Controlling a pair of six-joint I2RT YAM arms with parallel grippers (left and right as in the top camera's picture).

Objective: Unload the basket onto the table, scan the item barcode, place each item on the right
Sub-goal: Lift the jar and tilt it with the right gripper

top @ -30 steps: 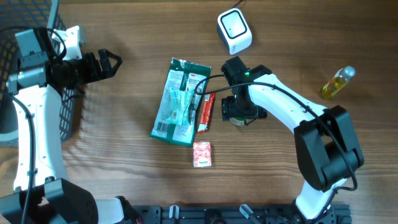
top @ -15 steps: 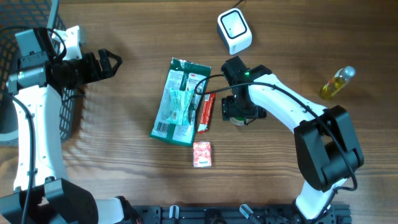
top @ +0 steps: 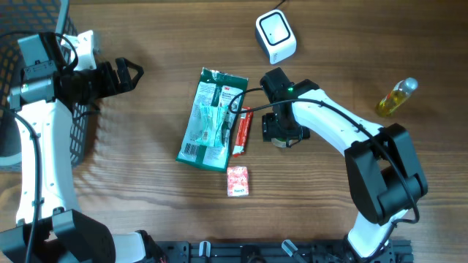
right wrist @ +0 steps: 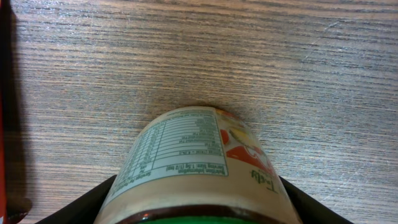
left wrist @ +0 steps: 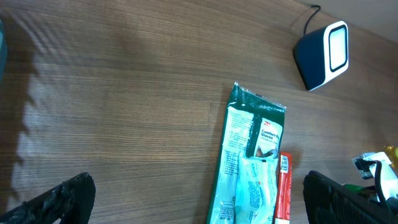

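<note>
A small jar (right wrist: 193,155) with a nutrition label and a green lid stands on the wooden table, filling the right wrist view. My right gripper (top: 282,136) is down over it; one black finger (right wrist: 93,202) lies against its left side and the other against its right side. In the overhead view the jar is almost hidden under that wrist. The white barcode scanner (top: 276,36) sits at the back of the table, beyond the right arm. My left gripper (top: 134,73) hovers open at the far left with nothing between its fingers.
A green packet (top: 210,119) lies left of the jar with a red stick pack (top: 243,131) along its right edge. A pink sachet (top: 238,181) lies nearer the front. A yellow oil bottle (top: 397,97) lies at the far right. A black mesh basket (top: 79,135) stands at the left edge.
The right jaws have narrowed onto the jar's sides. The jar, both arms and the other items have stayed in place.
</note>
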